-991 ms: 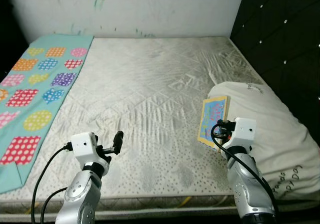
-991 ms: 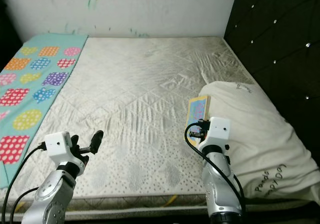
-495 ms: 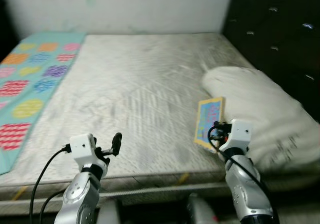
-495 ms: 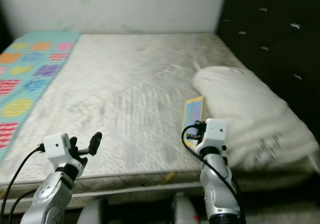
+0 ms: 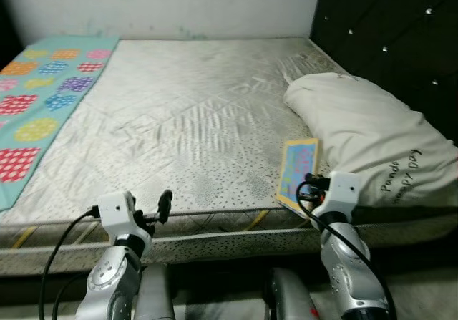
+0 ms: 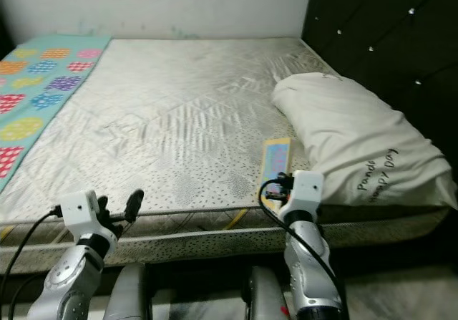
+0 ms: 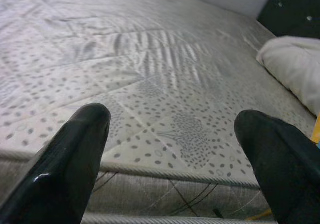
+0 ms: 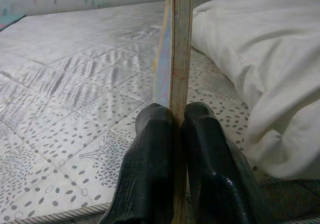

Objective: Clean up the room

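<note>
The right gripper (image 8: 172, 129) is pinching a thin picture board (image 5: 297, 173) by its near edge, both black fingers (image 8: 150, 169) pressed flat against its two faces, and the wrist view looks straight along the board's wooden edge standing upright between them. From the head camera the board sits at about four o'clock in the scene, its bright blue and yellow face turned up and toward the robot's left, over the near right corner of the mattress (image 5: 193, 119). Just beside it, at two to three o'clock, lies a big white pillow (image 5: 365, 144) with dark lettering on its near side; whether board and pillow touch cannot be told, though they are very close.

Over at seven o'clock the left gripper (image 5: 163, 207) hangs level with the mattress's front edge, its fingers (image 7: 75, 154) spread wide apart with nothing between them. Through that gap the wrist camera shows the dotted, quilted mattress surface and its corded seam.

Across the bed, at nine to ten o'clock, a turquoise blanket (image 5: 39, 112) with coloured patches in red, orange, yellow, purple and blue lies flat along the mattress's left side, well apart from both grippers. A pale wall (image 5: 164, 5) with faint marks runs along twelve o'clock, and a dark tufted headboard (image 5: 390, 41) with shiny studs rises at one to two o'clock behind the pillow.
</note>
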### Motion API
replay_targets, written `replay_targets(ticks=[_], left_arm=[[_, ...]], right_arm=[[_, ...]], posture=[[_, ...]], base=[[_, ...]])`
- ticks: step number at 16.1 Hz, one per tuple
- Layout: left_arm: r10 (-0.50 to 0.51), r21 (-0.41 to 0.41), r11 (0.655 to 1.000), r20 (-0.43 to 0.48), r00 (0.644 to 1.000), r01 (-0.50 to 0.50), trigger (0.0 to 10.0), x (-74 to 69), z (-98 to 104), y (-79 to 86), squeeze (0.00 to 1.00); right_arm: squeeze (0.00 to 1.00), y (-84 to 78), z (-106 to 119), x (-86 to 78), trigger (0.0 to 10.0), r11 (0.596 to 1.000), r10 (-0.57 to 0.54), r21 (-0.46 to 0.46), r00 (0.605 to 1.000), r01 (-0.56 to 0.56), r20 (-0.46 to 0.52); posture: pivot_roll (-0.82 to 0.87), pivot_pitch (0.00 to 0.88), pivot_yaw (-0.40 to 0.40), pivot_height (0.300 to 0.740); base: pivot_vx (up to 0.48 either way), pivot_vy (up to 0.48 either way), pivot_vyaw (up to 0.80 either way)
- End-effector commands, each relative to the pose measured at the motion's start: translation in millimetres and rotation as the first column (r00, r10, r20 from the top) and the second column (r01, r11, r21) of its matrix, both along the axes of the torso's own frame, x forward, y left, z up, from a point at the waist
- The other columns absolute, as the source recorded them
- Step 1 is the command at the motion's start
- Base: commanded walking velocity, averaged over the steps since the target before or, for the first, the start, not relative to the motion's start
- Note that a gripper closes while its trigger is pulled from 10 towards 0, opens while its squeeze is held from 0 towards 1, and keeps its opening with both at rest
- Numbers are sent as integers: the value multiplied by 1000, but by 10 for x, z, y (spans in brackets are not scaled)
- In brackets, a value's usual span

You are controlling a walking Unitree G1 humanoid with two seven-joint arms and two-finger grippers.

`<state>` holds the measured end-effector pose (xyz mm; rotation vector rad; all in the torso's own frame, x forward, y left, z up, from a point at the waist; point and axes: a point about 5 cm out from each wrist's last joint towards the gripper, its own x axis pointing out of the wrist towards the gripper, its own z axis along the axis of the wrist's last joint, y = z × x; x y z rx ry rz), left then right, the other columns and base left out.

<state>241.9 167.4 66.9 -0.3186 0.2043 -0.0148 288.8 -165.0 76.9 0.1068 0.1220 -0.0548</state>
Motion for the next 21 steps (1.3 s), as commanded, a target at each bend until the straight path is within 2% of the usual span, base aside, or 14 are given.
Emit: replay_targets(ticks=[1,3,4,5,6,7,10,12,18,21], left_arm=[[4,18,1000,15,1000,-5,10000,20,38,6,0],[16,22,1000,29,999,-16,10000,26,66,15,0],[29,13,999,31,999,-29,10000,25,81,15,0],[31,12,999,33,999,-32,10000,27,93,15,0],[34,10,999,38,999,-34,10000,30,122,10,0],[37,6,999,37,999,-37,10000,25,129,5,0],[40,0,999,38,998,-40,10000,12,143,-1,0],[40,-1,999,38,998,-40,10000,-10,157,-9,0],[45,2,999,27,999,-45,10000,-15,146,-8,0],[37,-3,999,31,999,-37,10000,24,159,-62,0]], right_arm=[[0,18,85,68,10000,999,-27,33,999,26,28],[0,84,62,148,10000,987,-77,138,997,80,-21],[0,166,62,201,10000,977,-82,195,996,87,-37],[0,218,61,222,10000,972,-79,218,996,87,-44],[0,382,43,268,10000,951,-71,296,994,91,-78],[0,461,37,284,10000,938,-64,333,994,91,-93],[0,610,28,325,10000,902,-62,417,989,114,-134],[0,730,40,396,10000,849,-65,507,981,152,-184],[0,840,112,508,10000,794,-68,579,973,186,-221],[0,974,179,578,10000,754,-43,630,971,187,-236]], posture=[[-84,0,-18,590],[-74,0,-18,590],[-51,0,-21,590],[-37,0,-22,590],[-22,0,-23,590],[-9,0,-24,590],[1,0,-23,590],[16,0,-22,590],[19,0,-26,590],[30,0,-28,590]], base=[[0,0,0],[0,0,0],[0,0,0],[0,0,0],[0,0,0],[0,0,0],[0,0,0],[0,0,0],[0,0,0],[0,0,0]])
